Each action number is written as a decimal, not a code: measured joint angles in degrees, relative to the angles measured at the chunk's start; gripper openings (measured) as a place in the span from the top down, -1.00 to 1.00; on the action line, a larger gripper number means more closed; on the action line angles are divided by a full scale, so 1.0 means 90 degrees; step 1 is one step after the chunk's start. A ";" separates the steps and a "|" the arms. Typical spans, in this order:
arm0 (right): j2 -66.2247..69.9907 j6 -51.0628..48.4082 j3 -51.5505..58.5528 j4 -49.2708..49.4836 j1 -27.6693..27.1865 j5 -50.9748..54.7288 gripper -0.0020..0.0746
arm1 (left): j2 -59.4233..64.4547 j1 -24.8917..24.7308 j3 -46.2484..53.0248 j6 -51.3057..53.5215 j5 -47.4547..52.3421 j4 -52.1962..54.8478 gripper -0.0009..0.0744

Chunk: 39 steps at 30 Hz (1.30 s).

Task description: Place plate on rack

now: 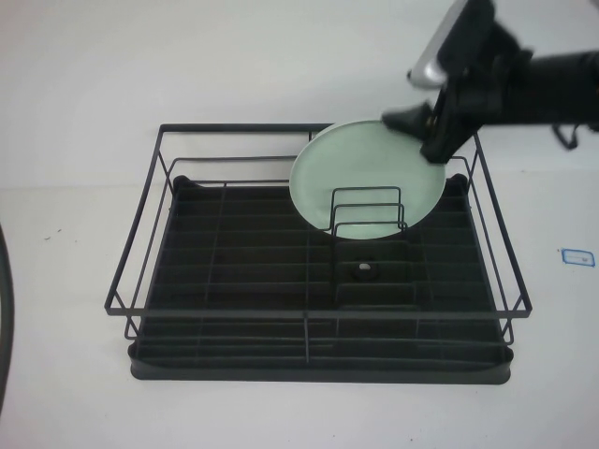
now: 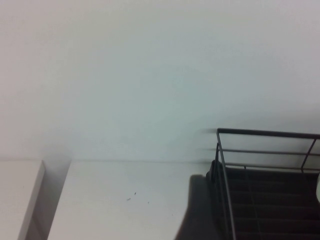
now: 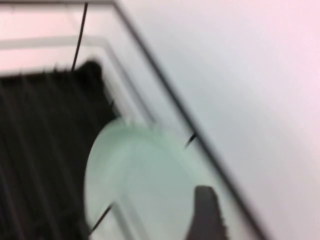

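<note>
Plate (image 1: 360, 173): pale mint-green disc in the upper centre-right of the high view, standing tilted inside the rack, its face turned toward the camera and its lower edge hidden behind the dividers.

Plate, orientation: the disc leaned back toward the rack's far rail; its widest span ran left to right across the frame.

Dividers (image 1: 367, 210): small upright wire loops directly in front of the plate's lower part; whether the rim sat fully between two of them could not be told.

Rack (image 1: 150, 210): black wire frame over a ribbed tray base, filling the middle of the high view; the plate occupied its far right portion.

Right gripper (image 1: 423, 123): at the plate's upper right rim, top right of the frame; one dark finger (image 3: 206, 212) showed against the plate's face in the right wrist view. It appeared open at the rim, though the fingers themselves were blurred.

Key relation: the plate lay down and to the left of the right gripper, standing in the rack, not gripped.

Left gripper: one dark finger visible at the bottom of the left wrist view, which otherwise showed only the rack's corner (image 2: 220, 150) and bare table (image 2: 125, 200), well apart from the plate.

Nearer arm: right.
</note>
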 joint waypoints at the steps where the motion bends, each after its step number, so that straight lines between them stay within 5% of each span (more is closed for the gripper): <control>1: -0.0135 0.0011 0.0000 0.0000 0.0000 0.0014 -0.29 | 0.0000 0.0000 0.0000 0.0000 -0.0033 0.0000 -0.27; 8: -0.1625 0.0276 0.0000 0.0000 0.0000 0.0038 0.60 | 0.0000 0.0000 0.0000 0.0000 -0.0214 0.0027 -0.22; 12: -0.2622 0.0657 0.0000 -0.0185 0.0000 0.0129 0.88 | -0.0036 0.0000 0.0000 0.0146 -0.0203 -0.0310 0.24; 14: -0.3123 0.0895 0.0000 -0.0434 0.0000 0.0234 0.92 | -0.0115 0.0000 0.0000 0.0669 -0.0203 -0.0799 0.63; 17: -0.3952 0.1437 0.0000 -0.1000 0.0000 0.0426 0.94 | -0.0294 0.0000 0.0000 0.1325 -0.0203 -0.1444 0.87; 27: -0.6912 0.3073 0.0749 -0.2636 0.0000 0.0595 0.95 | -0.1780 0.0000 0.0122 0.2319 0.0157 -0.3091 0.97; 34: -0.9037 0.4028 0.3104 -0.2621 0.0000 -0.2137 0.95 | -0.1982 0.0000 0.1645 -0.0256 -0.0830 0.0158 0.97; 39: -0.9217 0.4127 0.4858 -0.2595 0.0000 -0.2628 0.95 | -0.1564 0.0000 0.3448 -0.2232 -0.2337 0.1560 0.97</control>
